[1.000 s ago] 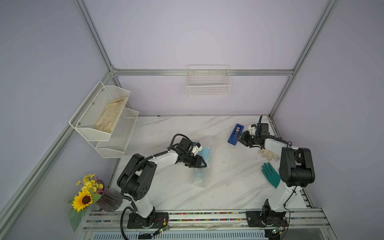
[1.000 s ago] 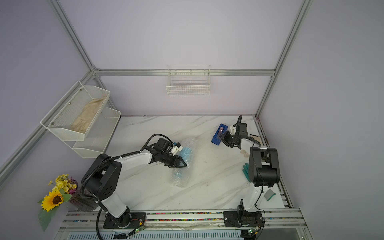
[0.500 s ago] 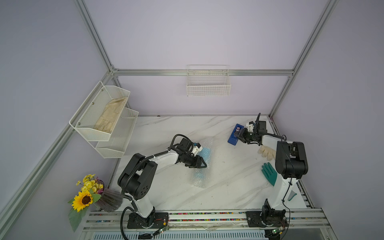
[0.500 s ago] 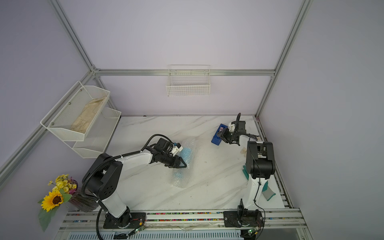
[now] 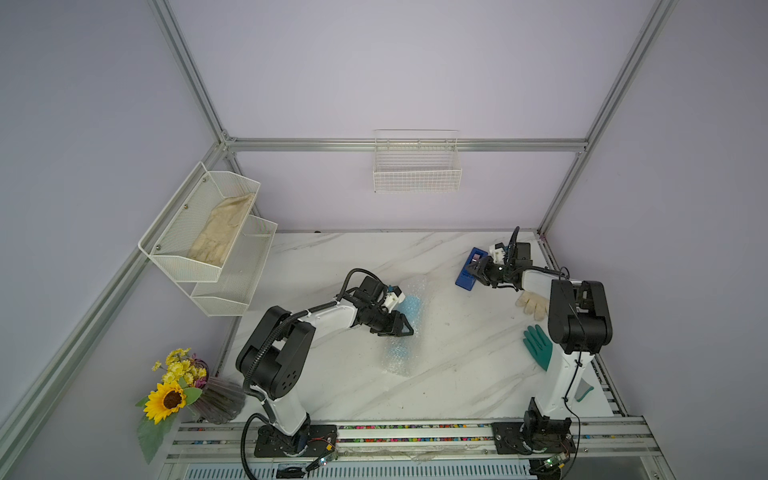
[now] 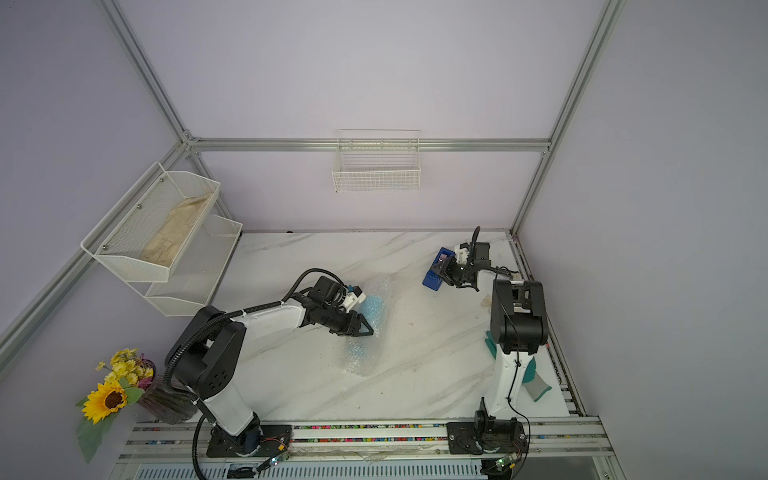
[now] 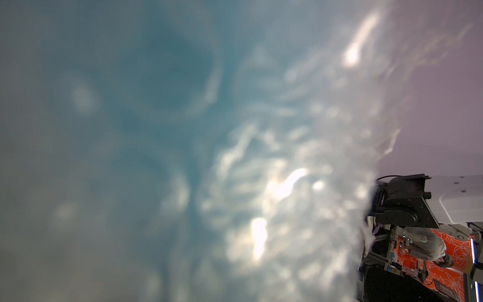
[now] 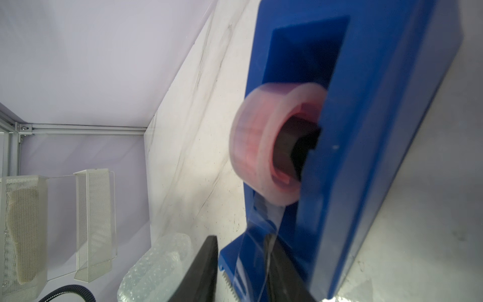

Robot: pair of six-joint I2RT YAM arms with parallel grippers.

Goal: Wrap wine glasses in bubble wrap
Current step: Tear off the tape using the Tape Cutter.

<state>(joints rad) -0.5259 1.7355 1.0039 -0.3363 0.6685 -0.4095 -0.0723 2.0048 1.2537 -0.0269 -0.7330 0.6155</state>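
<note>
Right arm's black elbow block swinging inward from right edge of white marble-look table in both top views. White lower link straightening. Block now overlapping edge of teal-green glove. Right gripper pushing farther over dark blue boxy plastic tape dispenser, jaws closing slightly either side of clear tape strip.

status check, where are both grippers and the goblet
Left gripper on the bubble wrap bundle, clamp unclear. Right gripper open, jaws astride tape strip at the tape dispenser. Goblet lying inside the wrap. Cream glove near right arm.
</note>
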